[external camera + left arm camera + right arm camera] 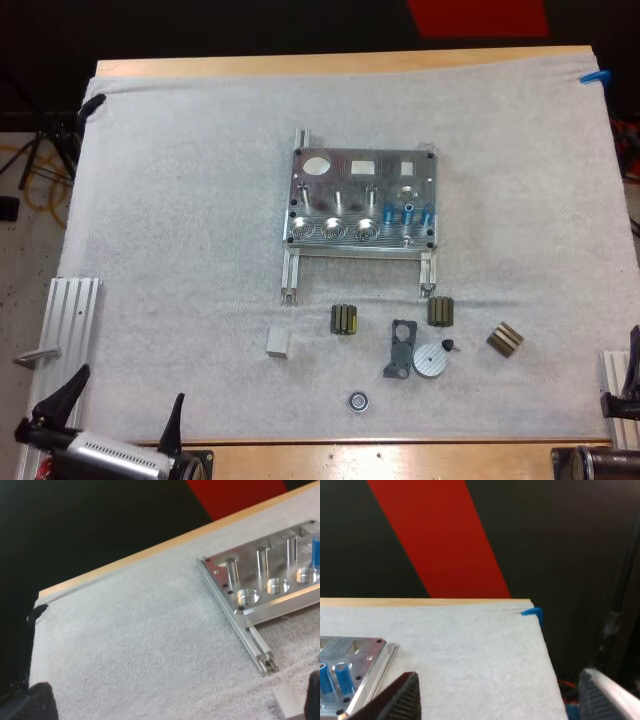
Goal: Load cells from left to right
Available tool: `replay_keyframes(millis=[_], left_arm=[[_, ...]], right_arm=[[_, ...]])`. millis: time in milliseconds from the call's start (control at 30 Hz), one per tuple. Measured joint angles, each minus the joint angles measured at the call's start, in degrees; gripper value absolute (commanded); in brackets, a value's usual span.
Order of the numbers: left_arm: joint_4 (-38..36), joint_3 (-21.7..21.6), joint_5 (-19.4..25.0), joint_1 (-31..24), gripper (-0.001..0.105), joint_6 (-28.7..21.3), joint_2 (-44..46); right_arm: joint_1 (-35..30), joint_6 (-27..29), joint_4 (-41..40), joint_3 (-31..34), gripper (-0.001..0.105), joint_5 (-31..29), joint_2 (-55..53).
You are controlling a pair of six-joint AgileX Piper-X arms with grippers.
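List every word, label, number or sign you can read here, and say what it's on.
None. The metal fixture, the blue cylinders, the small dark parts and the white mat carry no readable text or marking.

Black fingers (pixel 68 388) — silver wrist (pixel 110 455)

Ahead of the left gripper (pixel 172 697), the metal fixture (pixel 270 587) is cut off by the view's edge, a blue cylinder (pixel 316 555) on it reduced to a sliver; the grey block (pixel 289 705) just beside that gripper is cropped too. Ahead of the right gripper (pixel 500 680), the metal fixture is cropped to one corner.
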State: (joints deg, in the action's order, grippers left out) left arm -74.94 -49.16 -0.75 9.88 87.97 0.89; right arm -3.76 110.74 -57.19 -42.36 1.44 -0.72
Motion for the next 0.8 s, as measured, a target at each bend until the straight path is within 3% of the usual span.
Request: replay_keyframes(millis=[167, 400, 567, 800], left_arm=[[3.84, 5.42, -0.58, 0.00, 0.097, 0.00, 0.00], [15.08, 14.13, -6.57, 0.00, 0.097, 0.93, -0.11], [18.27, 16.80, -7.59, 0.00, 0.097, 1.58, -0.11], [16.10, 17.88, -8.00, 0.00, 0.097, 3.42, -0.11]], right_arm=[[0.00, -1.16, -0.66, 1.98, 0.064, 0.73, 0.00], [0.00, -1.82, -1.32, 5.25, 0.064, 2.14, 0.00], [0.00, -2.71, -2.21, 7.02, 0.064, 2.14, 0.00], [0.00, -2.71, -2.21, 10.27, 0.064, 2.25, 0.00]])
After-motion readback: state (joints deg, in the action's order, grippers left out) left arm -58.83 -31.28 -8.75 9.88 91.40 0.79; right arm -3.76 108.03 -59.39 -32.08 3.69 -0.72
